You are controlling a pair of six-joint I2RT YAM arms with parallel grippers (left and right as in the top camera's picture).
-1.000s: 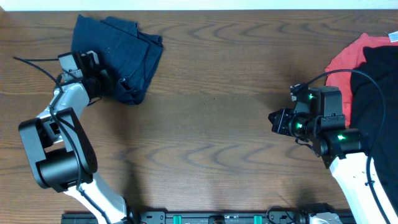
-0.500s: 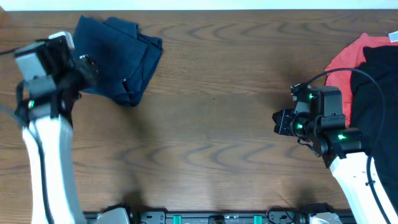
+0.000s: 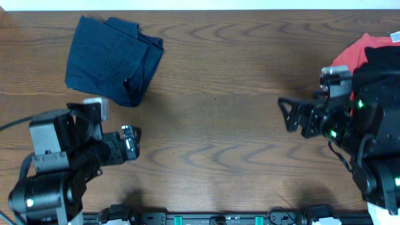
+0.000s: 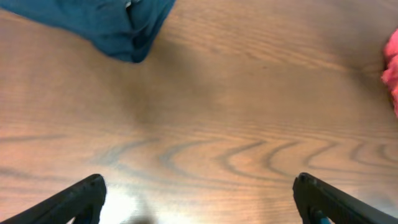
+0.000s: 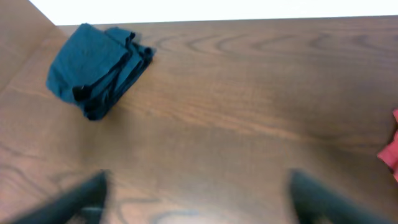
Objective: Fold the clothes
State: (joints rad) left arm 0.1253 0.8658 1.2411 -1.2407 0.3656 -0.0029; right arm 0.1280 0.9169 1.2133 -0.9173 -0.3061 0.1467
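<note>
Wood grain in dark brown runs across the surface (image 3: 225, 125). Along its far edge you have a plain white strip (image 3: 200, 4), and along the near edge a dark rail (image 3: 219, 219) with green marks.

Count two arms, two tools and three garments: one navy, one coral-red, one black.

Your left tool (image 4: 199, 199) stands with its jaws spread wide and nothing between them, only wood under the fingertips (image 4: 87, 193). Your right tool (image 3: 286, 115) is likewise spread wide and holds nothing. Its fingers are blurred in its own wrist view.

The navy garment (image 3: 112, 59) lies ahead of the left tool and off to its left, well apart from it. From the right tool it sits far to the left, a little ahead. It is folded into a compact bundle: one half lies flat and smooth, the other is bunched in layered folds, with one corner pointing back toward the left tool.

The coral-red garment (image 3: 344, 59) lies just ahead of the right tool, off to its right. It is rumpled, and the black garment (image 3: 381, 69) is draped over it. The right arm hides part of that pile.
</note>
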